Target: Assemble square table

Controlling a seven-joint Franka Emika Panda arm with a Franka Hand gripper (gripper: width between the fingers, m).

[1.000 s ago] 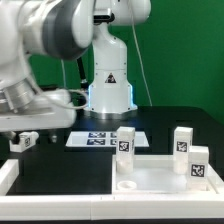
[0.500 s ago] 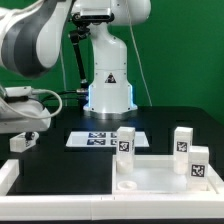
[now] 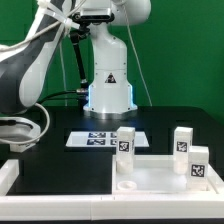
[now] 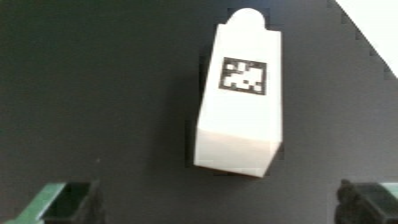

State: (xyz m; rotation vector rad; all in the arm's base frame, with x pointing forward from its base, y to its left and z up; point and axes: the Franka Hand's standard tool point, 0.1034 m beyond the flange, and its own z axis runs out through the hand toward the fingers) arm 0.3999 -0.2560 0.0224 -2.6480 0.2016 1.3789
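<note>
Down at the exterior view's left the arm has sunk lower, jaws spread wide, the gripper [image 4: 210, 200] hanging over a loose leg [image 4: 242, 95] lying flat on the black tabletop [image 4: 89, 90]. Three legs stand around the square top [image 3: 160, 176] near the front-right corner.

Arm [image 3: 25, 75] swung further toward exterior view's left & lower vs a sec ago; gripper now only partly in exterior view & the leg seen under it earlier now mostly hidden.
</note>
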